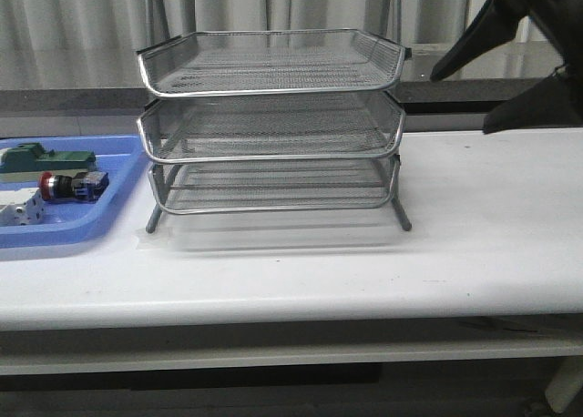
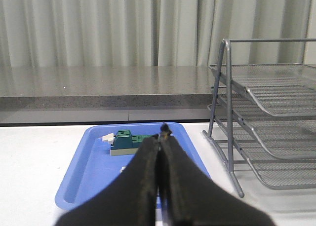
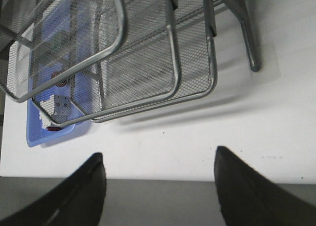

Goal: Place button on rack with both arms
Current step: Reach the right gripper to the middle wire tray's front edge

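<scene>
The left jaws (image 2: 159,152) are pressed closed, empty, above the blue tray (image 1: 117,167). The right jaws (image 3: 160,181) gape wide over the desk (image 1: 474,226), before the rack (image 1: 273,116). The button (image 1: 68,185) lies in the tray, left of the rack.

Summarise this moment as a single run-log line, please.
button: in blue tray | rack: trays bare | left gripper: shut, empty | right gripper: open, empty
</scene>
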Robot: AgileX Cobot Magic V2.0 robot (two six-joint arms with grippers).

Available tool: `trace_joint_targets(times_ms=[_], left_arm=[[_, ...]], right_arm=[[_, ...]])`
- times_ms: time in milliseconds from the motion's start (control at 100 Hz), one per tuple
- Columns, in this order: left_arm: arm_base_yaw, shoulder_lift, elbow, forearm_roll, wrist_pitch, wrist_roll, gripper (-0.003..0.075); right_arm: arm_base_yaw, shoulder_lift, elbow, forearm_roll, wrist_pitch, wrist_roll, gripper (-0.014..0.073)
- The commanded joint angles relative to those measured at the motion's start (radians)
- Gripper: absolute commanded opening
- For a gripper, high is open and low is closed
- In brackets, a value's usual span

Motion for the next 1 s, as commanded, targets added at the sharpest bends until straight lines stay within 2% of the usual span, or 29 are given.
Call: trace_joint_targets(times_ms=[0,150,290,880,990], left_arm=[[0.002,-0.032,0.055,-0.009,-0.075,-0.006,-0.0021],[0.002,-0.032,0.055,-0.009,-0.075,-0.006,-0.0021],[0.002,-0.032,0.055,-0.009,-0.075,-0.006,-0.0021],[0.002,-0.032,0.055,-0.009,-0.075,-0.006,-0.0021],[0.002,-0.032,0.055,-0.009,-0.075,-0.006,-0.0021]], right_arm=[[-0.003,0.033,-0.039,0.147,-0.004,-0.113,0.0485],[-0.002,0.122,-0.074,0.279,0.041,-0.22,0.0485],[0.013,0.182,-0.111,0.336,0.048,-0.272,0.0485],[0.096,0.358,-0.269,0.359,0.028,-0.275,0.0485],[0.096,0.362,-0.269,0.36,0.022,-0.275,0.0405]])
